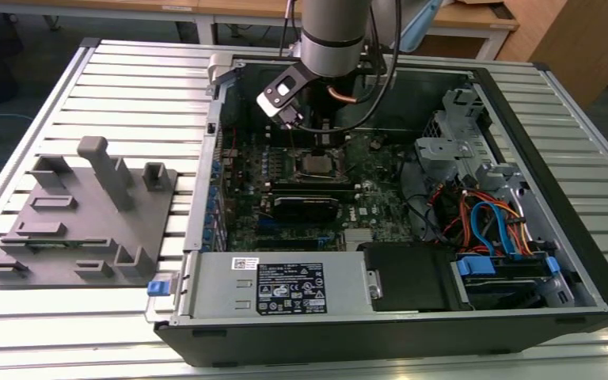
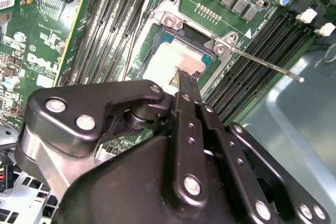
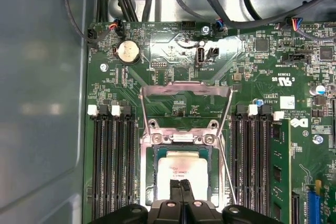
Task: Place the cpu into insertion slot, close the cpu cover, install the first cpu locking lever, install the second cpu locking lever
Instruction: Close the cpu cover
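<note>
Cpu [image 3: 182, 167], a pale silvery square, sits in the insertion slot [image 3: 153, 177], closed pincer [image 3: 181, 183] over it.

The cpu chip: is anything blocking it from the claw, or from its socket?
Nothing visible does. The cover is swung open, clear of the slot. The cpu lies in the slot, and the shut claw sits right at its top.
</note>
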{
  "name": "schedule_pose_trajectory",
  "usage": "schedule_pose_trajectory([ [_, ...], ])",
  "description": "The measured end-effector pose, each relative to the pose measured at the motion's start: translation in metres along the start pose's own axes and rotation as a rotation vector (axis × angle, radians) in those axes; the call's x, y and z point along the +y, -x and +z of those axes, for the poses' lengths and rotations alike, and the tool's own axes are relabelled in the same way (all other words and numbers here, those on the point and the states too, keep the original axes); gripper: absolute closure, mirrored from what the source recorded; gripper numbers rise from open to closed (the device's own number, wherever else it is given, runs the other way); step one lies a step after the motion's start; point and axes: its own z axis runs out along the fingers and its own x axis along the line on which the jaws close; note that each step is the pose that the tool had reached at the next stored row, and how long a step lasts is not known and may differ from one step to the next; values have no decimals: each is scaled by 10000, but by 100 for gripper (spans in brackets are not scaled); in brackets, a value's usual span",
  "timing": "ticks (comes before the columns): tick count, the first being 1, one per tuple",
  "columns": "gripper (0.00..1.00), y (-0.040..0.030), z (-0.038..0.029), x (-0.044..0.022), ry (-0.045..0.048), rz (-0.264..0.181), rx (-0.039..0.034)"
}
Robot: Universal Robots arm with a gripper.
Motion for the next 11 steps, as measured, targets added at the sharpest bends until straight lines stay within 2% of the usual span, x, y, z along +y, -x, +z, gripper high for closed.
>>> schedule_pose_trajectory([
  [11,89,0,0,12,0,0,-10],
])
